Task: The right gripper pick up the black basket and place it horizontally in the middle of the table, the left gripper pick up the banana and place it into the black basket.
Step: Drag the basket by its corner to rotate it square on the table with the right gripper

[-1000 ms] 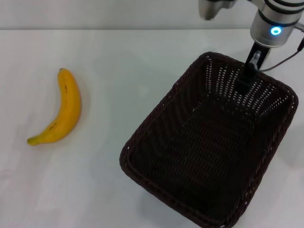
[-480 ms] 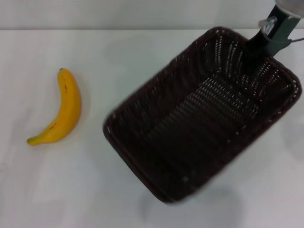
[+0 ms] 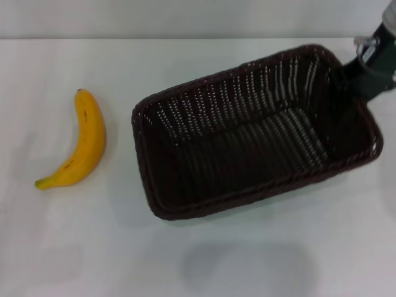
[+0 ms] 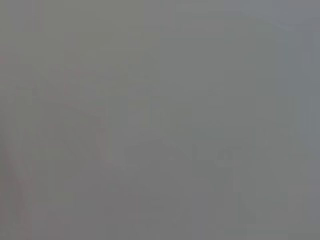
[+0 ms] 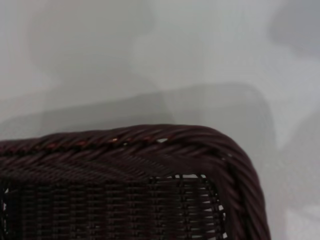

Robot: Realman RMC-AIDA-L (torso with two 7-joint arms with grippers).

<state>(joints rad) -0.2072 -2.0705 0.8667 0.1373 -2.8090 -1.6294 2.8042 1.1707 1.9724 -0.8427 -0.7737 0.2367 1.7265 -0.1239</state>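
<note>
Right gripper (image 3: pixel 364 73) at upper right of frame, clamped on the black basket's (image 3: pixel 185 210) right end rim, basket held off the table (image 3: pixel 185 62) w/ shadow below, banana (image 3: pixel 83 142) lying at left, left gripper not visible.

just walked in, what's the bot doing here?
The right gripper has the black basket by its far right rim and is carrying it above the table; the basket's shadow lies apart from it on the tabletop, so it is not set down yet. It lies roughly crosswise near the middle. The banana lies untouched on the table to the basket's left. The left gripper is not in view.
</note>
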